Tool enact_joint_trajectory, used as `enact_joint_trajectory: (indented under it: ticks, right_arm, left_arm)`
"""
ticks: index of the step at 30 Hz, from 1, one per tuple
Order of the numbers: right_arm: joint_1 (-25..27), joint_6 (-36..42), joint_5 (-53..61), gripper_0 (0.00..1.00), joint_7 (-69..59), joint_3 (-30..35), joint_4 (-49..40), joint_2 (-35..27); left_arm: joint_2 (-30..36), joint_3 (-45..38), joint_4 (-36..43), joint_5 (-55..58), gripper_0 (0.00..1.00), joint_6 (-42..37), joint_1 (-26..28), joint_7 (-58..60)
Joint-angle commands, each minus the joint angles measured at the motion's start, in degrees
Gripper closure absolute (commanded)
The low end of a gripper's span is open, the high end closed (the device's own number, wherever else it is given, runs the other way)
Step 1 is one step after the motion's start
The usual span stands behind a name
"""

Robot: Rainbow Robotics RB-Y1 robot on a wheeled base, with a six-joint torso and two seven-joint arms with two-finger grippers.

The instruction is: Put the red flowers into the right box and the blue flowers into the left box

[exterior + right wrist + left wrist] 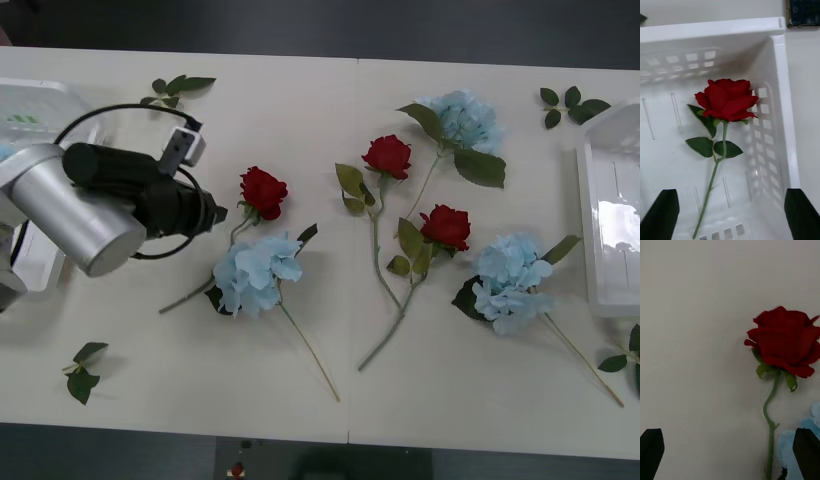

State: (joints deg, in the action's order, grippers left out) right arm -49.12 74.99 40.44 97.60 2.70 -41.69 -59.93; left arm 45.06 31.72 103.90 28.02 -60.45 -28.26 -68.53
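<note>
While the left gripper [730, 459] hung over the desk [300, 120] with its fingers [652, 450] wide apart and empty, we judged the step in hand as a pick of the nearest red rose [264, 191] or the blue hydrangea [256, 273] just below it. That rose's stem ran under the hydrangea head, touching it, so for a clean grasp we'd have taken the bare stem just under the bloom, fingers across the stem, and lifted straight up to avoid dragging the blue head along. The right gripper [730, 215] sat over the right box [780, 93], fingers apart, nothing held; one red rose [727, 98] lay flat inside it. On the desk we still counted three roses and three hydrangeas. The two middle roses [387, 155] [446, 226] had stems crossing each other, likely to snag. The left box [30, 105] sat at the desk's far left, partly hidden by the arm. Loose leaf sprigs [82, 370] lay near the edges, clear of the pick.
</note>
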Motion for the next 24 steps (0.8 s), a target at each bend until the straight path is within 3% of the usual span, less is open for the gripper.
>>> enact_joint_trajectory:
  ticks: [1, 9, 15, 19, 24]
  right_arm:
    - [-0.7, 5.7, 2.1, 0.06, 8.2, 1.9, -7.3, -1.3]
    - [-0.6, 19.1, 13.7, 0.06, 21.1, 6.1, -10.6, 0.3]
    - [-0.6, 27.3, 17.6, 0.06, 30.4, 6.1, -14.0, 3.2]
    - [0.3, 30.3, 17.5, 0.06, 35.0, 6.0, -17.1, 6.4]
    - [5.6, 30.5, 17.5, 0.06, 35.3, 5.9, -25.8, 9.6]
  left_arm:
    - [-0.8, 1.9, 0.3, -2.4, 0.00, 0.1, -1.5, 1.6]
    - [-2.3, 3.3, -0.1, -4.0, 0.00, 0.6, -1.5, 3.4]
    - [-4.5, 3.3, -6.1, -6.5, 0.00, 7.3, -2.0, 4.0]
    - [-6.7, 4.7, -11.4, -6.8, 0.00, 9.1, -4.1, 3.6]
    - [-8.1, 7.2, -13.7, -7.0, 0.00, 9.1, -6.3, 4.1]
